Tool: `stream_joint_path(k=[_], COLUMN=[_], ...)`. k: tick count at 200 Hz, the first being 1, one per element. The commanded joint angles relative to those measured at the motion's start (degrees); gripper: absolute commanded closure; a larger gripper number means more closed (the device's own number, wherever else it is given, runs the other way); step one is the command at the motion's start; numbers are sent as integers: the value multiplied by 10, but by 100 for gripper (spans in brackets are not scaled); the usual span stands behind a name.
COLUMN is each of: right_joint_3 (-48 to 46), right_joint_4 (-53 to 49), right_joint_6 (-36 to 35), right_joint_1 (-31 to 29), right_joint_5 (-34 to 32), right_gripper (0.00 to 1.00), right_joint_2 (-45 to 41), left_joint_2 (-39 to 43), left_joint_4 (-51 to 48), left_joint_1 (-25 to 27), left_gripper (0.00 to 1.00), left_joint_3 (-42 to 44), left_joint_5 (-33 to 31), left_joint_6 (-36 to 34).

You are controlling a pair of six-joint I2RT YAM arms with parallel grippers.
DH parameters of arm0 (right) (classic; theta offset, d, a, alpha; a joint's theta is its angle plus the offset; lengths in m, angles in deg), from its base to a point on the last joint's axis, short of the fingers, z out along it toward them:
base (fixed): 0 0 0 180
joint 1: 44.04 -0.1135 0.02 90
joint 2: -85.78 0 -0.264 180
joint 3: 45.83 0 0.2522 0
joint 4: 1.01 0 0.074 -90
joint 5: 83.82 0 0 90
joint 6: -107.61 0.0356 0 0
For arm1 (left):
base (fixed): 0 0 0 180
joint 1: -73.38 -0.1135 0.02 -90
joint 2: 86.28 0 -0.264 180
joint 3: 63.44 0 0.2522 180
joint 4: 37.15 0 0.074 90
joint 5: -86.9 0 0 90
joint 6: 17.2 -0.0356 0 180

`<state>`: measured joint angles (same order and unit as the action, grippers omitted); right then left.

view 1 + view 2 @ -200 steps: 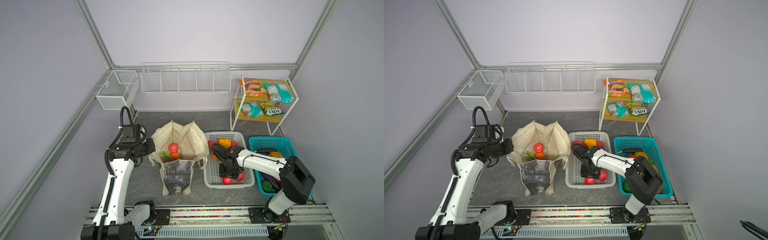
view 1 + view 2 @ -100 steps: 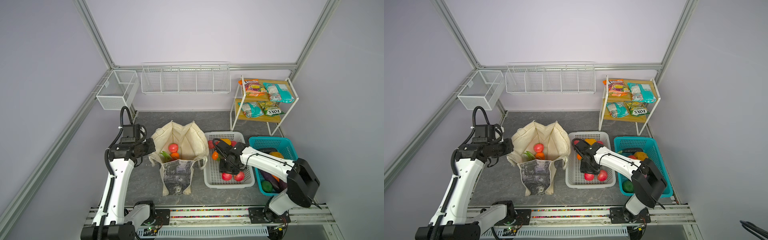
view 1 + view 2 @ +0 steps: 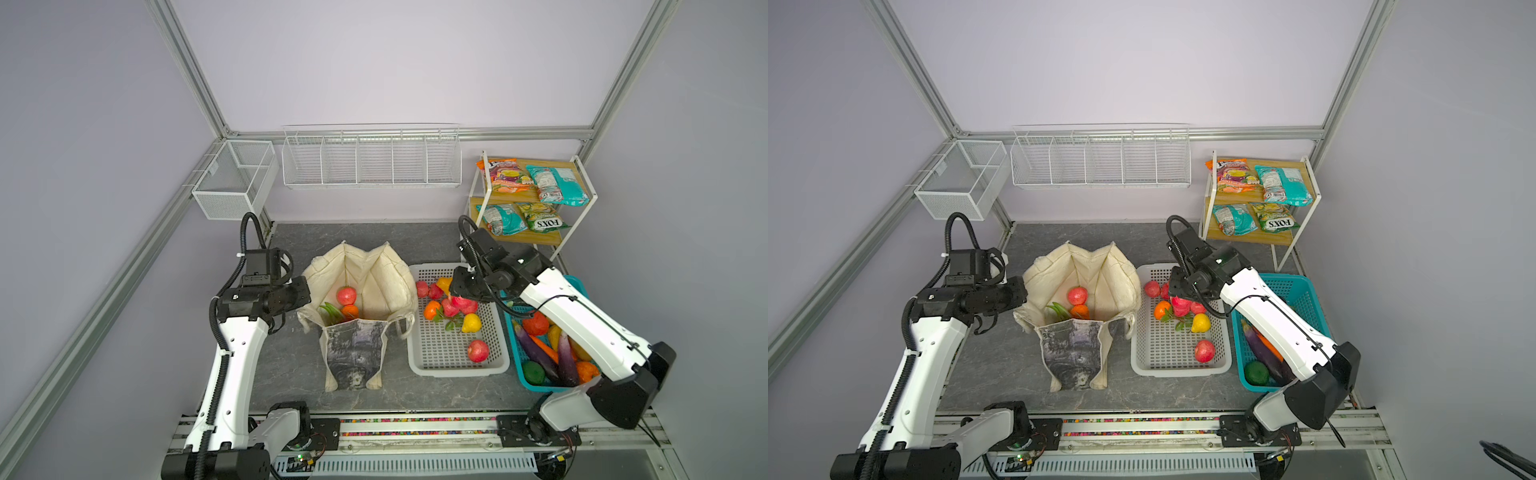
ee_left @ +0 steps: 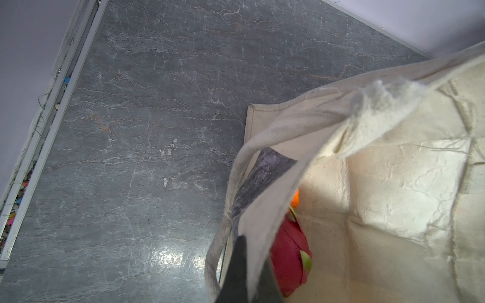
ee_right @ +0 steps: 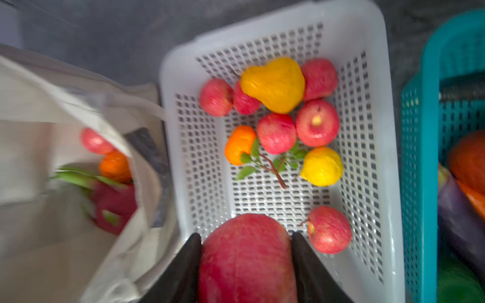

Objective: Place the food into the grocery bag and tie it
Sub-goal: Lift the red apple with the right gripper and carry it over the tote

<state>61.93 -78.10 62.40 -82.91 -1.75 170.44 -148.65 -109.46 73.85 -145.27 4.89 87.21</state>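
While the right end effector (image 5: 246, 237) hangs above the white basket (image 5: 367, 39), its two dark fingers are clamped on opposite sides of a red held apple (image 5: 246, 262). That apple is clear of the basket floor. Beneath it lies other fruit (image 5: 317, 123): more red apples, an orange one with a leafy twig, and two yellow pieces. One apple sits alone near the front rim.

The left end effector (image 4: 252, 278) is pinched together on the bag (image 4: 393, 183), with the cream rim cloth caught between its fingers on the side away from the basket. A strap loops just beside that grip.

In both top views the bag stands open on the surface (image 3: 291, 361), between the two arms and just beside the white basket, printed panel facing the front rail. Inside it are a bagged apple (image 3: 346, 296), an orange (image 3: 350, 311) and a dragon fruit (image 4: 287, 257).

Right of the white basket is the teal basket (image 3: 536, 387), holding vegetables. Snack packets (image 3: 557, 191) lie on the rack (image 3: 582, 174) at the far right corner.
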Motion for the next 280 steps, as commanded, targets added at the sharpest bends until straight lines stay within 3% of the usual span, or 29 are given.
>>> stream_joint_path(k=[1,33,101,155,280], right_joint_3=[62,131,296,317,304], right_joint_4=[42,159,165,153,137], right_joint_6=[-30,-15,-21,-27,-52], right_joint_1=[-1,-40,-156,-174,-174], right_joint_5=[58,142,171,170,98], right_gripper=[57,58,56,55,49], right_joint_2=[9,66,264,346,407], left_joint_2=[1,1,7,5,6], left_joint_4=[-3,-7,-12,-16,-16], left_joint_1=[-3,-3,-3,-3,-3], left_gripper=[100,100,100,100,100], left_joint_3=[-11,-17,-20,-29,-35], left_joint_5=[11,13,18,21,23], left_joint_6=[-3,-3,-1,-2,-1])
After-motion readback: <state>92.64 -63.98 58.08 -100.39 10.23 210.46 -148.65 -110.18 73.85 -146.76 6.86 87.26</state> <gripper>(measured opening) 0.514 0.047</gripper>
